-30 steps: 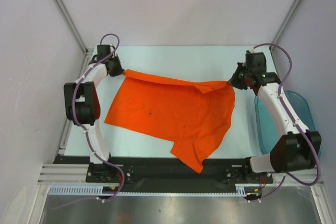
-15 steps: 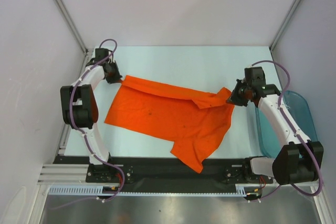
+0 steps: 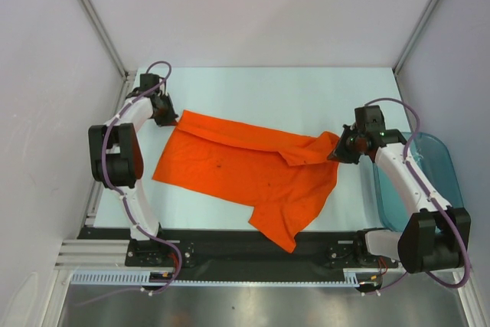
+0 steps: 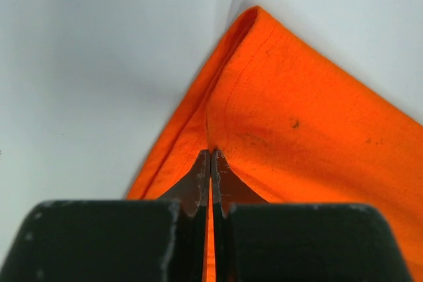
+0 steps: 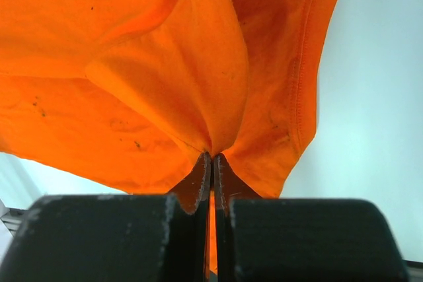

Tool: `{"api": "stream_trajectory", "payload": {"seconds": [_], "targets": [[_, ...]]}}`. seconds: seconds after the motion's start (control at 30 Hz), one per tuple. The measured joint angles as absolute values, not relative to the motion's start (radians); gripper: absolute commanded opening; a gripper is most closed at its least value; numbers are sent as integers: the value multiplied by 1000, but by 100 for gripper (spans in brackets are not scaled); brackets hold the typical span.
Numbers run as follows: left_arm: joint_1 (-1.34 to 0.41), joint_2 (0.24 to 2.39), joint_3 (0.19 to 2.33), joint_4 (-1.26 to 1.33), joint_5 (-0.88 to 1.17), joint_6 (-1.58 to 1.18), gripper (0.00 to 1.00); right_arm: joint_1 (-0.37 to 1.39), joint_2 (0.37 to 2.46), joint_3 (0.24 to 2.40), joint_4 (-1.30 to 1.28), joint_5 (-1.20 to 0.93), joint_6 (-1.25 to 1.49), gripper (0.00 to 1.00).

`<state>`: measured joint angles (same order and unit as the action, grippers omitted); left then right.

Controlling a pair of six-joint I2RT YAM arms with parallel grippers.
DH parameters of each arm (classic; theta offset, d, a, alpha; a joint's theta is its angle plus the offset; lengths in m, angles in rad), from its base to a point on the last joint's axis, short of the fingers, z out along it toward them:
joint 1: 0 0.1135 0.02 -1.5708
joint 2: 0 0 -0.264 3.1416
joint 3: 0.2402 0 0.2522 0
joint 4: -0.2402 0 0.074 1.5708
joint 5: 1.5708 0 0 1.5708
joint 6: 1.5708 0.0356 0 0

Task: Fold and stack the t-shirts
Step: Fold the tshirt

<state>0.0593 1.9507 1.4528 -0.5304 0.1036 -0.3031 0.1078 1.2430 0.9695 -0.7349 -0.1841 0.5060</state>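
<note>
A bright orange t-shirt (image 3: pixel 245 170) lies spread on the pale table, its far edge folded over towards me, one sleeve hanging near the front edge. My left gripper (image 3: pixel 173 117) is shut on the shirt's far left corner; the left wrist view shows the fabric (image 4: pixel 297 130) pinched between the fingertips (image 4: pixel 202 166). My right gripper (image 3: pixel 338 148) is shut on the shirt's far right corner, lifted a little; the right wrist view shows the cloth (image 5: pixel 172 84) bunched in the closed fingertips (image 5: pixel 203 166).
A translucent teal plastic bin (image 3: pixel 436 174) stands at the right edge, under the right arm. Frame posts rise at the back corners. A black rail (image 3: pixel 230 246) runs along the near edge.
My right gripper has moved nearer and a little left with the shirt corner, folding the far edge over. My left gripper has shifted slightly with its corner.
</note>
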Motion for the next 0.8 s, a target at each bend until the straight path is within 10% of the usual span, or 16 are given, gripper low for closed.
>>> {"api": "stream_trajectory", "payload": {"seconds": [0.6, 0.8], "targets": [[60, 1974, 1452, -534, 84, -303, 7, 108, 1241, 907, -725, -202, 558, 6], [60, 1983, 1452, -537, 79, -301, 31, 107, 1221, 879, -733, -214, 573, 48]]}}
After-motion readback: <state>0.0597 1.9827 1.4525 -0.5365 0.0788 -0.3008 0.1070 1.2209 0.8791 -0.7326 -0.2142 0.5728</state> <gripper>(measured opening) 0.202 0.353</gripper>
